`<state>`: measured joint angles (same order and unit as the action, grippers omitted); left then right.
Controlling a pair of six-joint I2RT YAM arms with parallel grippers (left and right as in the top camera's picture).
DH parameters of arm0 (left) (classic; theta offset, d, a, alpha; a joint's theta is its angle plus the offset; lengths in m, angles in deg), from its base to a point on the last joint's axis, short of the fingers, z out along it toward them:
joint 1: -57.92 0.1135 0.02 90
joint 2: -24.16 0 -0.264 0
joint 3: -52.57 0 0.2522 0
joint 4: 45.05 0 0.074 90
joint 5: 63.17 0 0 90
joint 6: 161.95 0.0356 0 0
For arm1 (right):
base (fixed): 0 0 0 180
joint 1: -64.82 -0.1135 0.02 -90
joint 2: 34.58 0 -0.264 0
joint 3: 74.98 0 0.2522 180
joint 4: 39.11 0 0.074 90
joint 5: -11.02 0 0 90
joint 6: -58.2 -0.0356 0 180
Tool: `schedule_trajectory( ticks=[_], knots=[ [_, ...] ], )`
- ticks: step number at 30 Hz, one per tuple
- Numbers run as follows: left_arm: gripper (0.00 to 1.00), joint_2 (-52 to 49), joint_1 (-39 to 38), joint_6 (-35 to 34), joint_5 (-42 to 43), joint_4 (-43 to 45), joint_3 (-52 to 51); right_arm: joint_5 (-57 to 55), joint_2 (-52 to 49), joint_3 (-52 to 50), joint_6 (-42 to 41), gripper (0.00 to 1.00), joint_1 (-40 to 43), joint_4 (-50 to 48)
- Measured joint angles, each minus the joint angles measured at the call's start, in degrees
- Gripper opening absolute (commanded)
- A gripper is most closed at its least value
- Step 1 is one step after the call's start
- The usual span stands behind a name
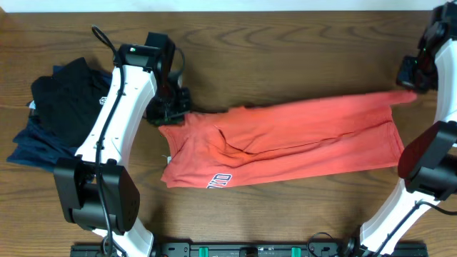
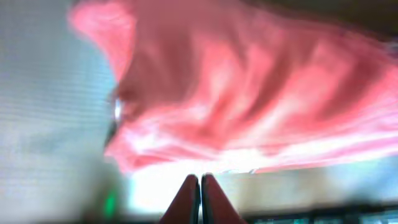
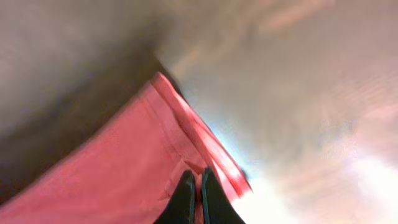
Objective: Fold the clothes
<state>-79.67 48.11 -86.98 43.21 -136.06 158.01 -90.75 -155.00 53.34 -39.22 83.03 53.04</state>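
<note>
Wood table (image 1: pixel 285 57), red T-shirt (image 1: pixel 300 143) stretched across

L arm (image 1: pixel 118 107) is showing long white shell links w/ bulky black joint housings at base and wrist; a black cable (image 1: pixel 104 41) is looping off the upper end, and a thinner one is running along the white link. R arm (image 1: pixel 448 93) is wearing the same white-and-black scheme, its big elbow housing reading dark w/ a reddish sheen. L gripper (image 2: pixel 200 182) and R gripper (image 3: pixel 200 177) are each showing two slim, tapered dark fingers, blurred close-up.
</note>
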Motion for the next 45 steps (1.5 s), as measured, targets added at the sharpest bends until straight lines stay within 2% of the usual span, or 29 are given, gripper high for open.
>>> schedule_trajectory(
  ticks=[3,9,15,16,17,19,23,30,36,37,40,42,45],
  knots=[
    [0.06,0.0,-0.5,0.0,0.0,-4.5,-0.1,-1.6,-0.5,-0.2,0.0,0.01,1.2,3.5],
    [0.06,0.0,-3.5,0.0,0.0,-7.6,-0.6,-2.8,-0.5,-0.2,0.0,0.01,2.7,8.7],
    [0.07,0.0,-7.3,0.0,0.0,-1.5,-1.4,-2.4,-0.5,-0.2,0.0,0.01,2.8,9.0],
    [0.17,0.0,-7.6,0.0,0.0,0.2,-1.4,-2.3,-0.5,-0.2,0.0,0.01,2.8,9.0],
    [0.36,0.0,-7.8,0.3,-0.1,2.1,-1.4,-2.1,-0.5,-0.2,0.0,0.01,2.8,9.0],
    [0.53,0.0,-7.9,-0.1,-1.1,5.0,-1.4,-1.8,-0.5,-0.2,0.0,0.01,2.8,9.0],
    [0.61,0.0,-7.9,-1.3,-5.1,10.4,-1.8,-1.6,-0.5,-0.2,0.0,0.01,2.8,9.0],
    [0.64,-3.7,-7.3,-1.7,-9.0,13.0,-2.0,-1.3,-0.5,-0.2,0.0,0.01,2.8,8.8],
    [0.61,-11.4,-5.1,-1.7,-10.0,16.3,-2.2,-1.3,-0.5,-0.2,0.0,0.01,2.8,8.7],
    [0.57,-12.2,-4.8,-1.7,-10.1,16.7,-2.3,-1.3,-0.5,-0.2,0.0,0.01,2.8,8.6],
    [0.33,-13.4,-4.3,-2.2,-10.4,17.8,-2.4,-1.3,-0.5,-0.2,0.0,0.01,2.8,8.4],
    [0.25,-13.3,-4.3,-2.1,-10.4,18.1,-2.4,-1.2,-0.5,-0.2,0.0,0.01,2.8,8.3],
    [0.06,-13.3,-4.4,-1.9,-10.1,18.2,-2.4,-1.2,-0.5,-0.2,0.0,0.01,2.8,8.2]
  ],
)
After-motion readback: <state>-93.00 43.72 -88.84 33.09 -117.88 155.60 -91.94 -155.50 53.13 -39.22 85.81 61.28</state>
